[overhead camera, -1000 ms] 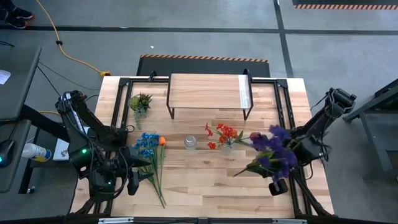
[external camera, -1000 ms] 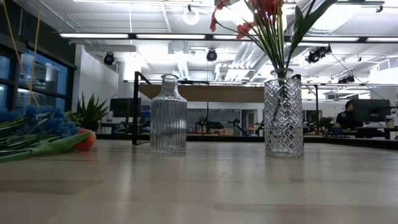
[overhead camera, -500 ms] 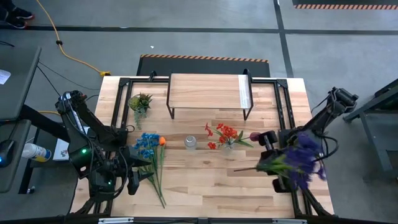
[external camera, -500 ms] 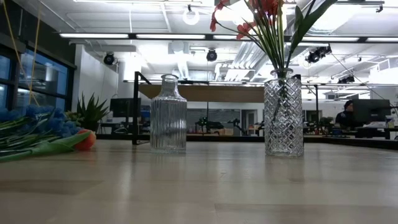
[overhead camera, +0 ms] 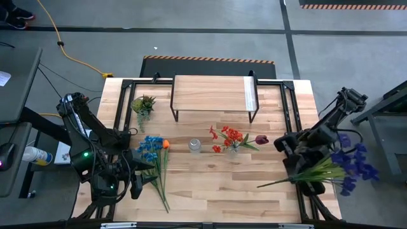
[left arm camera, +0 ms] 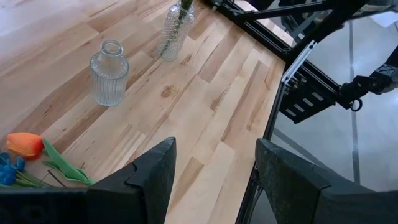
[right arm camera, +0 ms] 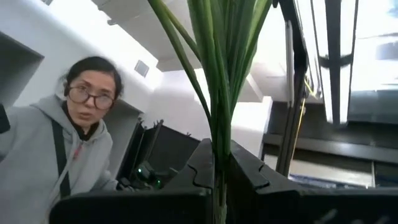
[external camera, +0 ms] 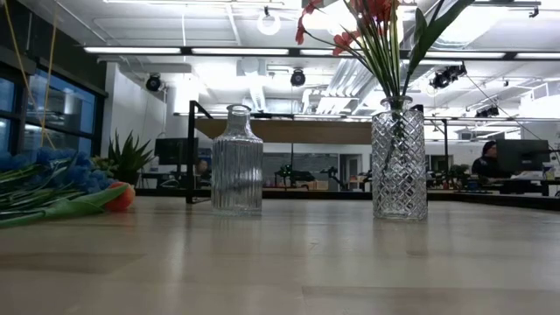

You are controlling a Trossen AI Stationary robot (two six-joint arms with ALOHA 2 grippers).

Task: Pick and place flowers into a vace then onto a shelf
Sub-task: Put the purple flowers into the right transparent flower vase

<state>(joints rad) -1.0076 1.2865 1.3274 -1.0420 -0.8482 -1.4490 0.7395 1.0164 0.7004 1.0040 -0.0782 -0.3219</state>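
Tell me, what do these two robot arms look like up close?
Both arms are dark, nearly black, built from jointed links with black cables looped along them. The left arm shows small green lights near its base. Its fingers are flat, matte black plates with angular edges. The right arm looks the same, and its black fingers have notched inner edges.

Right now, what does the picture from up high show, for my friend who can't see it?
The right gripper holds purple flowers past the table's right edge. Red flowers stand in a vase beside an empty bottle; blue flowers lie near the left gripper.
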